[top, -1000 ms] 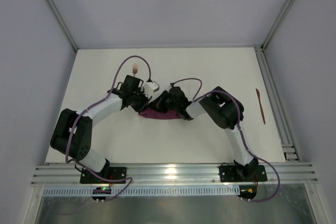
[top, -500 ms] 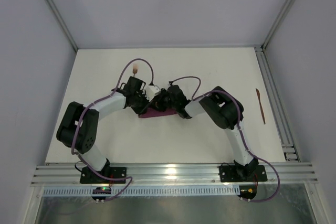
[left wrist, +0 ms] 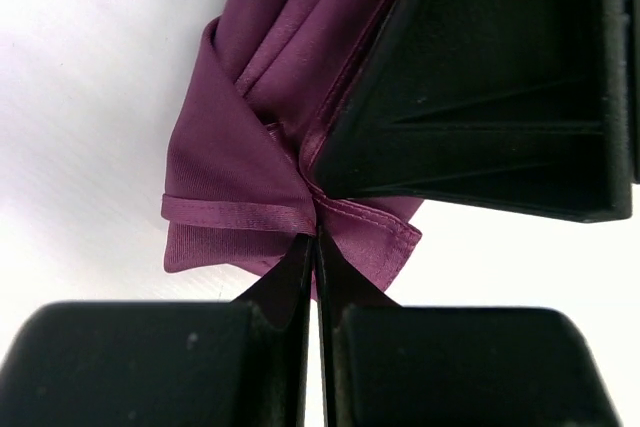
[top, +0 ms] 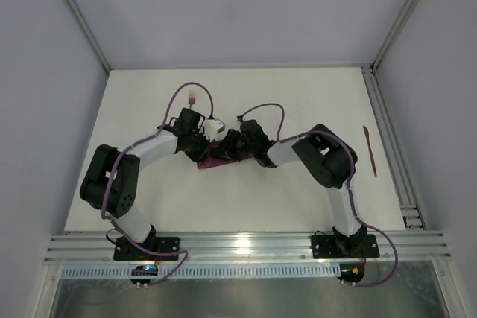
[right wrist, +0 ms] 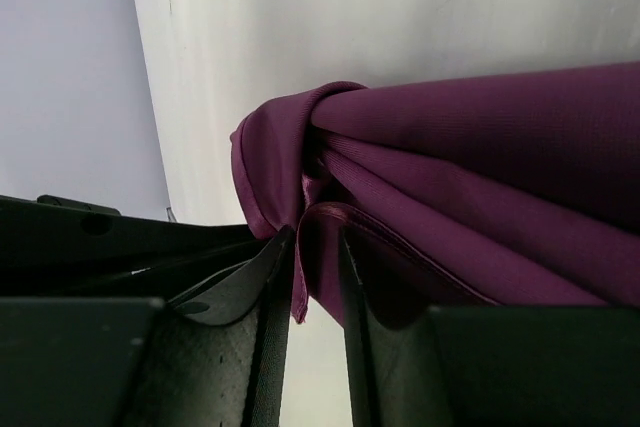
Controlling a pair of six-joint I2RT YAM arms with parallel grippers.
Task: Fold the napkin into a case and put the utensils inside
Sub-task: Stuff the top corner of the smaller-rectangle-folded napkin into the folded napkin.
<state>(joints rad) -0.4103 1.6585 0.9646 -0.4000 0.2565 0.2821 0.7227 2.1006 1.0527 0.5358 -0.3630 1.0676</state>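
As the right end effector (right wrist: pixel 315 267) loosens, its fingers now slightly apart with a fold hanging between them, the napkin (top: pixel 216 162) lies bunched narrower than a second ago, midway between the near and far edges of the surface (top: pixel 246 199). The left end effector (left wrist: pixel 316 247) stays pressed together on a hem. I judge that no case is formed yet. Only the top view shows both utensils, the fork (top: pixel 192 97) toward the far edge and the other utensil (top: pixel 370 150) along the right edge. The wrist views show the grips.

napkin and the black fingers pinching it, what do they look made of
Napkin: woven cloth, slight sheen; fine ribbed weave, soft folds, stitched hem. Left gripper's fingers: probably matte black plastic; dull, sharp-edged moulded faces.
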